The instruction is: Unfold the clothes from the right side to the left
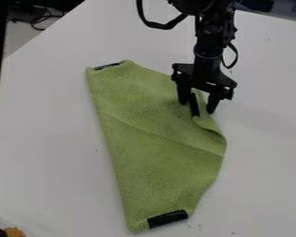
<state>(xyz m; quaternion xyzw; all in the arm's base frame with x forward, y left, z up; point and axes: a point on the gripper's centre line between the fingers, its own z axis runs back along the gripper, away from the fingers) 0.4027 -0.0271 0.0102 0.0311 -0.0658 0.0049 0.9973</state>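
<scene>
A green cloth [157,139] lay on a white worktop [45,139], mostly flat, with black strips at its upper-left [107,66] and lower [168,219] corners. The unfolding looked incomplete: the upper-right corner [194,104] was turned inward and seemingly had yet to be opened out. The black end effector [197,107] was over that corner, its fingers spread to either side.

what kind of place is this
Probably a lab or workshop bench rather than a home: a black robot arm reaches over a plain white table, a green cloth with black tape on its corners lies on it, and loose cables show beyond the table's edge.
</scene>
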